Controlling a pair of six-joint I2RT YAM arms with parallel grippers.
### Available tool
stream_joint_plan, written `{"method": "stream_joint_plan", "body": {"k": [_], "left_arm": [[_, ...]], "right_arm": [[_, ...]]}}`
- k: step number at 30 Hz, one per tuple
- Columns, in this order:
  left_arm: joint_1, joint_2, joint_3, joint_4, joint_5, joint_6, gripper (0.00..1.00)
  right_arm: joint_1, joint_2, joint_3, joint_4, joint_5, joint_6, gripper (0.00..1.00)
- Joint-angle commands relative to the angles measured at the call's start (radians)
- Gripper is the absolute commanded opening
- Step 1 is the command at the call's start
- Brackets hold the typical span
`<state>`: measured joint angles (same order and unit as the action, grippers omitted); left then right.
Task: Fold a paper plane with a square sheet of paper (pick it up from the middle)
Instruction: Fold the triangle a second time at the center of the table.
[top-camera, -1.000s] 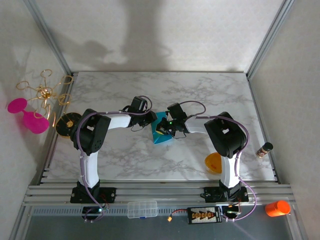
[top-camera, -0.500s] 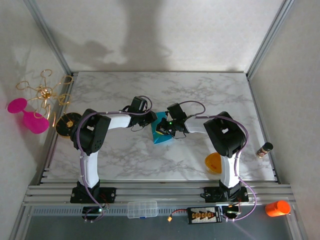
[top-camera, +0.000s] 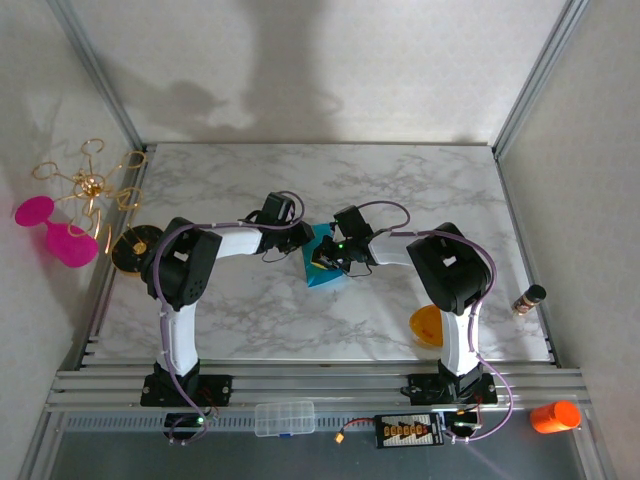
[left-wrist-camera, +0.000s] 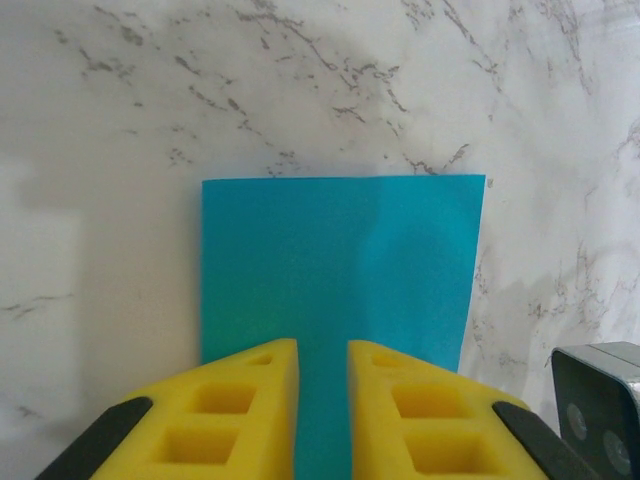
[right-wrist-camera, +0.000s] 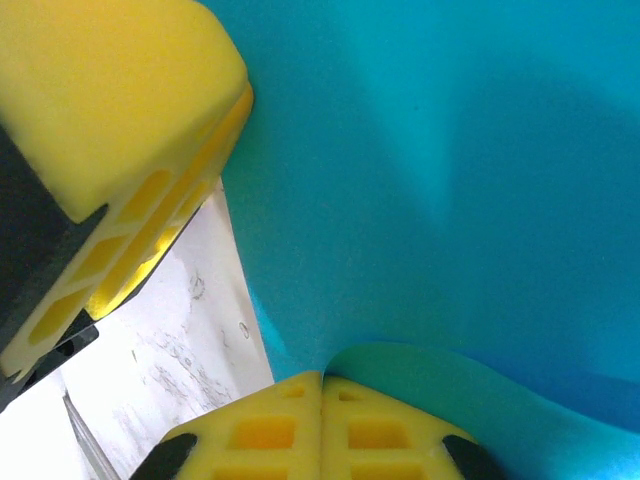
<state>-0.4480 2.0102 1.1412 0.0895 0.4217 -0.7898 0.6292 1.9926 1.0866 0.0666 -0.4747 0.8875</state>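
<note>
At the middle of the white marble worktop (top-camera: 250, 300) lies one plain teal-blue square sheet of paper (top-camera: 322, 265), between two arms. The yellow left fingers (left-wrist-camera: 265, 375) stand slightly apart over one edge. The right fingers (right-wrist-camera: 270, 430) are pressed together, pinching a raised fold. One small orange bowl (top-camera: 427, 325) sits well apart.

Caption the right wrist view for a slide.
Shut right pincer pinches a raised fold of teal paper over the marble table.
</note>
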Motion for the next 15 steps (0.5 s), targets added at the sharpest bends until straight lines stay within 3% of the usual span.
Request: {"method": "stream_joint_plan", "body": {"k": [1, 12, 15], "left_arm": [[0.014, -0.040, 0.022, -0.050, -0.006, -0.033, 0.21], [0.150, -0.231, -0.103, 0.030, -0.070, -0.127, 0.27], [0.155, -0.257, -0.128, 0.027, -0.067, -0.124, 0.27]], "right_arm": [[0.009, 0.033, 0.018, -0.056, 0.010, -0.017, 0.11], [0.008, 0.026, 0.000, -0.048, 0.017, -0.018, 0.41], [0.007, 0.025, -0.002, -0.047, 0.018, -0.021, 0.44]]}}
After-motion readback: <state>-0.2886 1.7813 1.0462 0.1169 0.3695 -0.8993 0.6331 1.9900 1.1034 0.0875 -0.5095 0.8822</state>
